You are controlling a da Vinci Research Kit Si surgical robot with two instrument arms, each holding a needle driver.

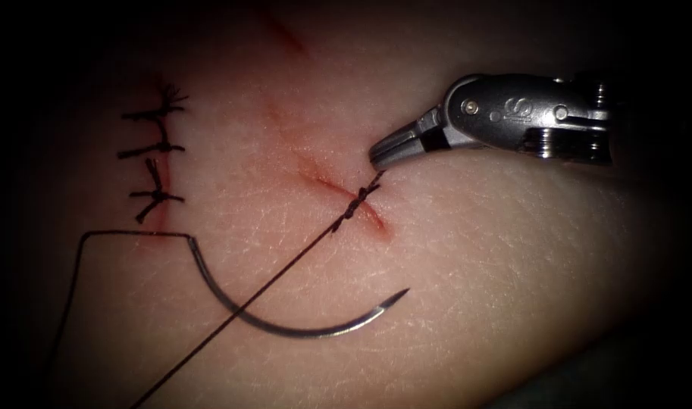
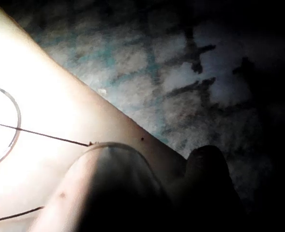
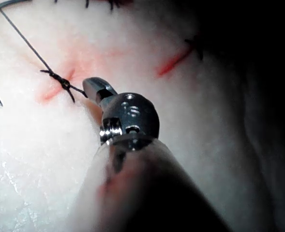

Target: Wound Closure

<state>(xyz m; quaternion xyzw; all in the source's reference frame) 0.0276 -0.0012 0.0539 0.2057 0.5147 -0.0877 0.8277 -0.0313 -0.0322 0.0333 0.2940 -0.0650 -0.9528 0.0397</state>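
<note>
Curved needle (image 1: 285, 322) free on tissue (image 1: 474, 265); right end effector (image 1: 377, 157) clamps knotted thread (image 1: 351, 210).

There is 1 tissue (image 1: 452, 250). On it there is 1 curved needle (image 1: 285, 322) and 1 long thread (image 1: 232, 314) with 1 knot (image 1: 351, 206) on the cut (image 1: 361, 203) at the right. At the left, 3 finished stitches (image 1: 154, 151) cross another cut. 1 tool (image 1: 383, 151) is visible, the right arm's.

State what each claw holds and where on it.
The right claw is shut on the thread just past the knot. The needle lies free on the tissue.
</note>
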